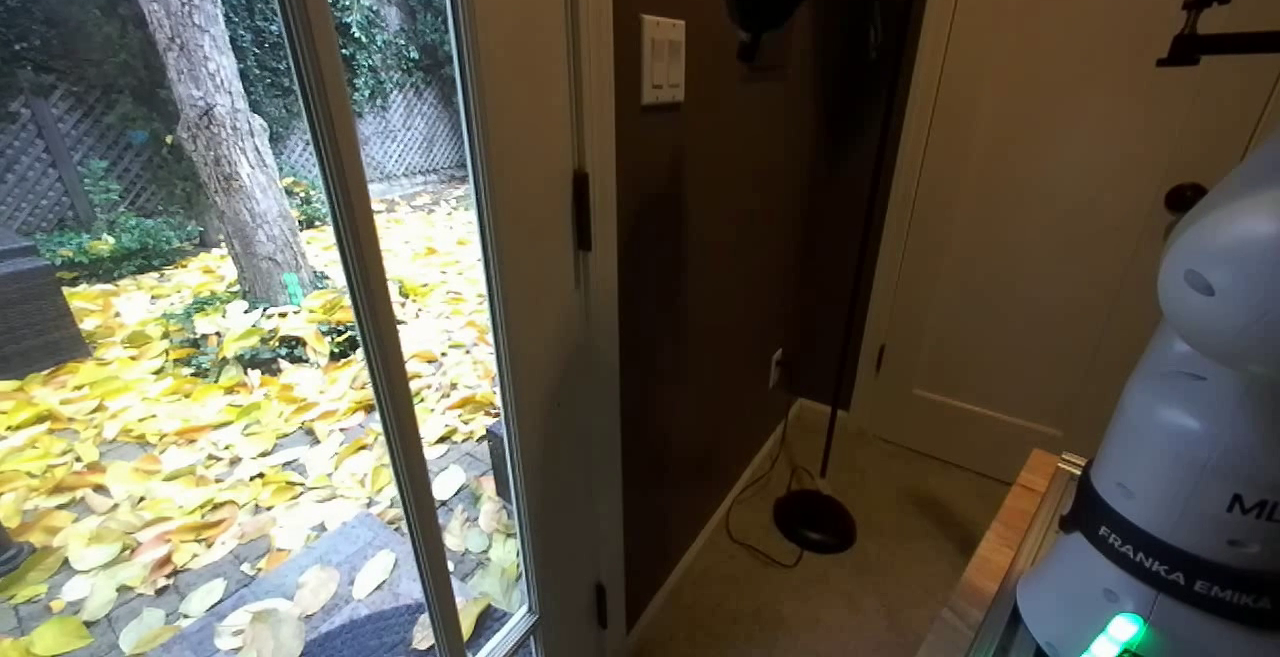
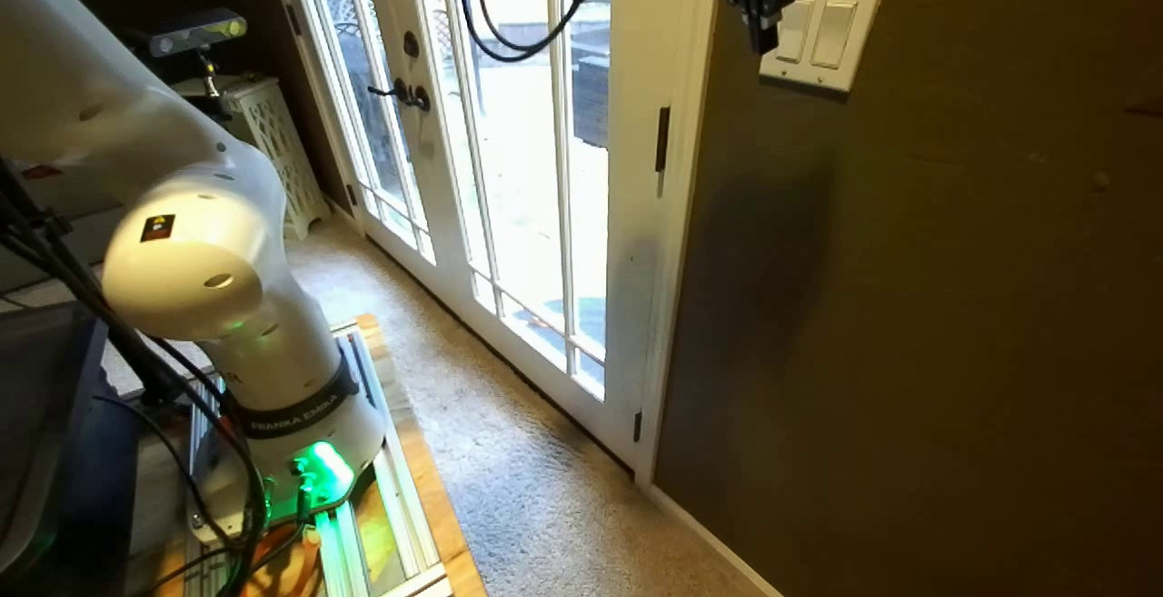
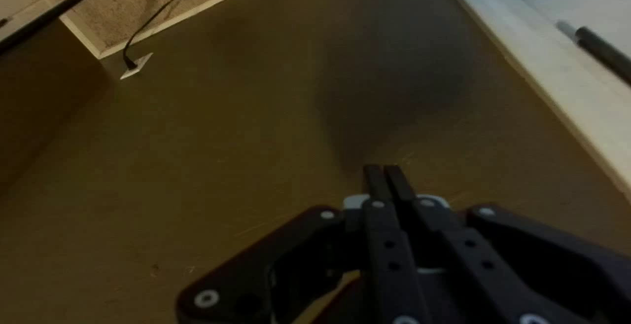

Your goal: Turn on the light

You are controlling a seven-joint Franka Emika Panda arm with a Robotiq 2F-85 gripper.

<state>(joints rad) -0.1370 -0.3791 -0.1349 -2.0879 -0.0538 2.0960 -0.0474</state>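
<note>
A white switch plate with two rocker switches is on the dark wall in both exterior views. It does not show in the wrist view. My gripper points down and overlaps the plate's left edge in an exterior view. In an exterior view the gripper hangs to the right of the plate, with a gap in the picture between them. In the wrist view its two fingers lie nearly together, with nothing held between them. The plain brown wall is behind the fingertips. No lamp head is in view.
A white-framed glass door stands beside the switch wall, with a dark hinge. A floor lamp base with a thin pole and a cord stands in the corner. A white door is behind it. Black cables hang near the gripper.
</note>
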